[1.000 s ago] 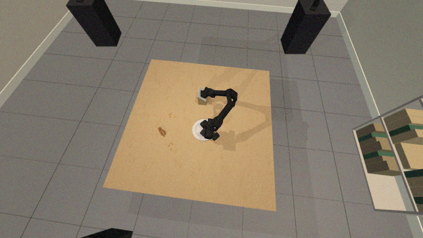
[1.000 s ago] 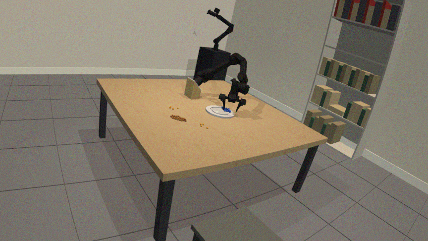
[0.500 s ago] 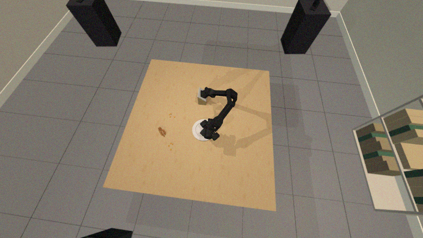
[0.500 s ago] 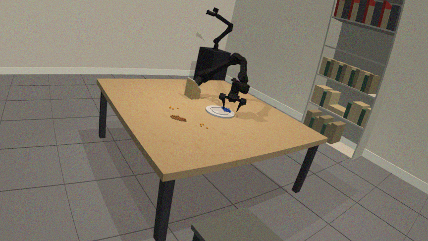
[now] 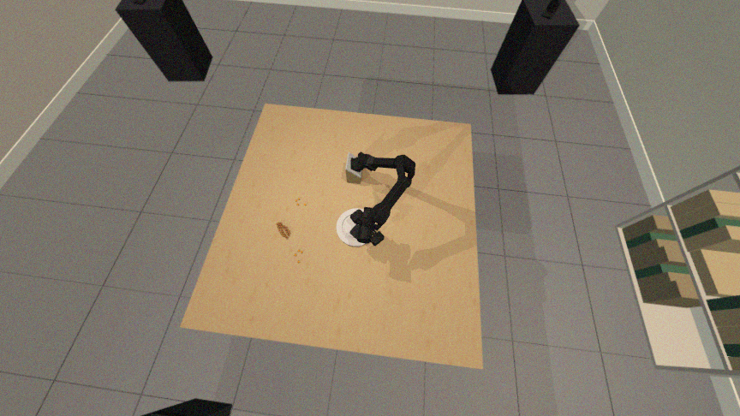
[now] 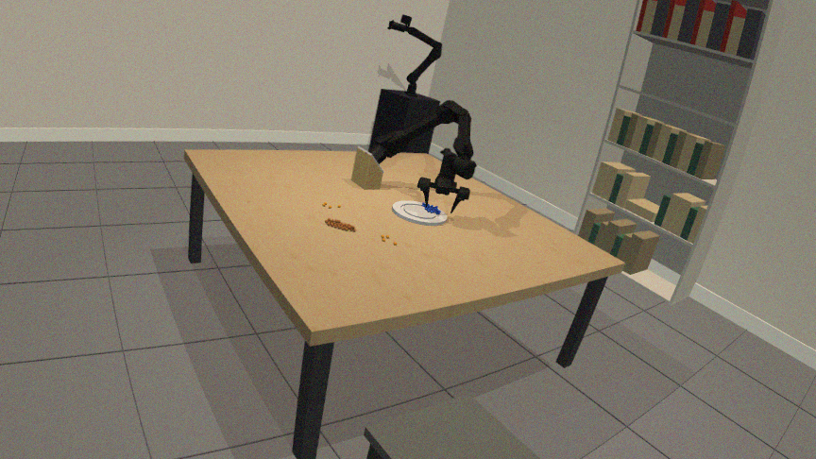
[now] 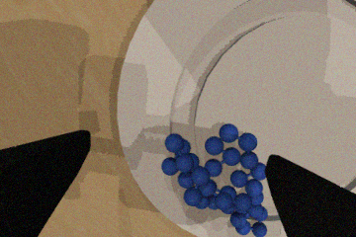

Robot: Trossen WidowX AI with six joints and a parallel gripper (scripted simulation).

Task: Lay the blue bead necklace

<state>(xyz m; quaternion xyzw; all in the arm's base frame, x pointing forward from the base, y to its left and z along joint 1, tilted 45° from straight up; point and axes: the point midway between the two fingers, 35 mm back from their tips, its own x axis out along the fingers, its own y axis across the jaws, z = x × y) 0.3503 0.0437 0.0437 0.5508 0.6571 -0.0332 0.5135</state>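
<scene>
A grey-tiled room with pale walls frames a wooden table, with a bookshelf of boxes and red-spined books standing off to one side and two dark pedestals near the far wall. Over the table, the black arm reaches out from its tan base block and bends down so that the gripper hangs just above the round bead board, a white disc lying flat on the wood. The jaws are spread wide and hold nothing; in the wrist view the two dark fingers stand at the lower corners, one out over bare table beyond the board's rim, the other over the board itself. Between them and directly beneath the gripper lies the blue bead necklace, heaped in a loose cluster on the board's near edge. The pile sits across the curved groove and spills toward the rim rather than following the channel round; a few beads trail close beside the finger that is over the board. Well away from the gripper, on the far side of the board, a brown bead strand and two small scatters of orange beads lie on the tabletop.
</scene>
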